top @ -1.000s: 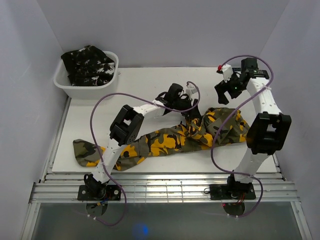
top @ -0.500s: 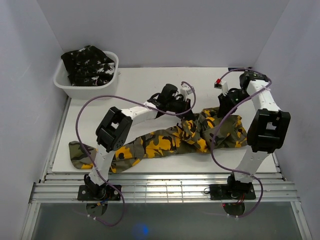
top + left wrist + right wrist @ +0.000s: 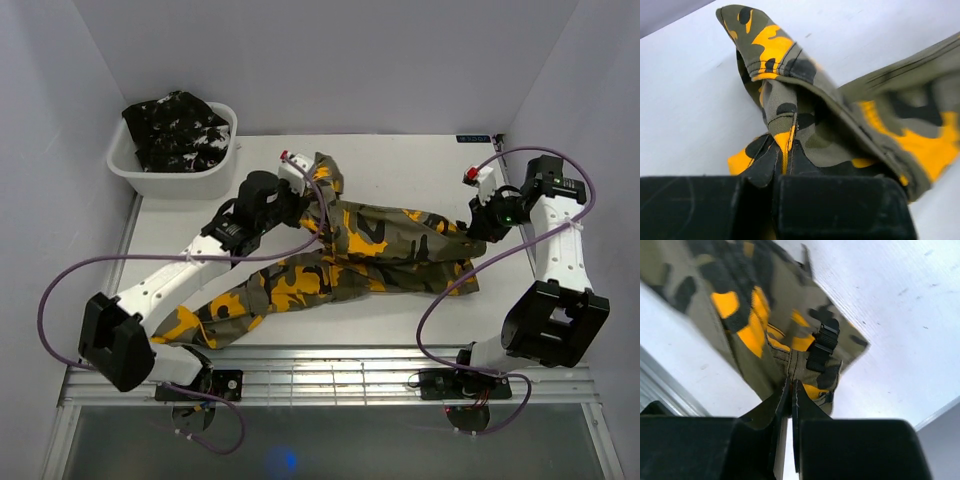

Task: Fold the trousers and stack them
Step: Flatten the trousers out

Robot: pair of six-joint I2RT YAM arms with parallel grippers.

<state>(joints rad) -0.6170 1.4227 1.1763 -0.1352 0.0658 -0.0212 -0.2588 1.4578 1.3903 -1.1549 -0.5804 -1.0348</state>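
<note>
the olive-grey camouflage trousers (image 3: 380, 245) lie spread across the white desk (image 3: 420, 165). the left gripper (image 3: 783, 157) is clamped on a raised, bunched edge, and the right gripper (image 3: 791, 386) is pinched on the opposite end. the black trousers (image 3: 178, 128) sit in the white tub (image 3: 165, 180) at the far-left corner.

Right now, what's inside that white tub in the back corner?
A bundle of black trousers with white flecks, heaped above the rim of the tub. They cover the bottom, so anything beneath them cannot be seen.
</note>
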